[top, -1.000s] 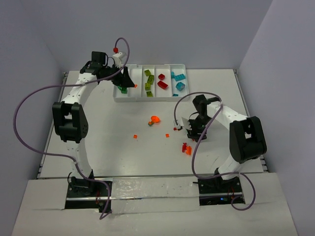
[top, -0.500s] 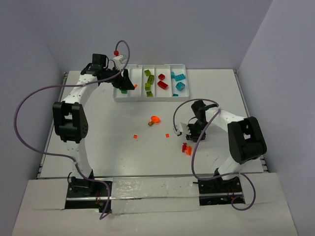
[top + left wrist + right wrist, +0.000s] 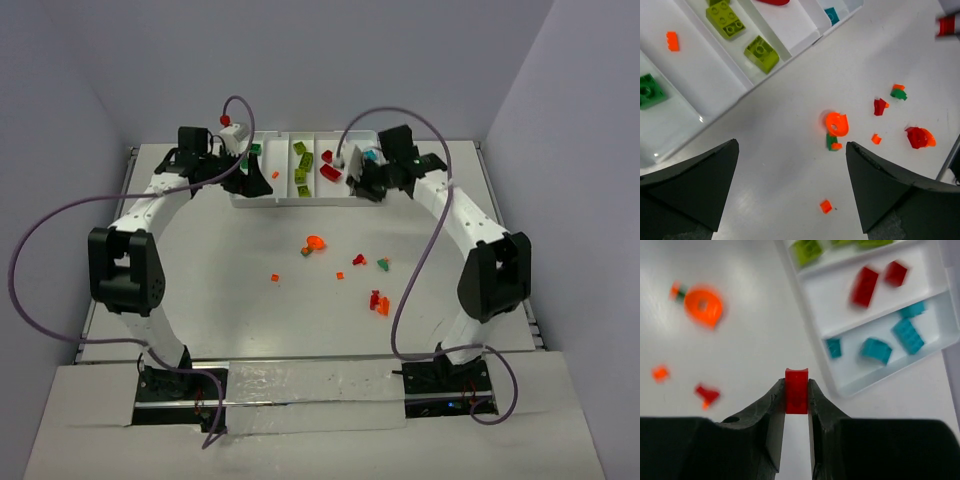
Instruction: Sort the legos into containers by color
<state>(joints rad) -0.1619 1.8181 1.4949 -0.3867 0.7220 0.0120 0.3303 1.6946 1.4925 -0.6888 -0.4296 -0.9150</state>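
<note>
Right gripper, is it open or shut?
Shut. The right gripper clamps a small red lego, both fingers pressed against its sides.

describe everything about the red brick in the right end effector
The red brick is small, glossy plastic, notched along its top edge. It stands upright, pinched on both sides by the right end effector, clear of the table. In the wrist view it sits just short of a corner of the white tray, by the teal compartment. Nothing else touches it.
</note>
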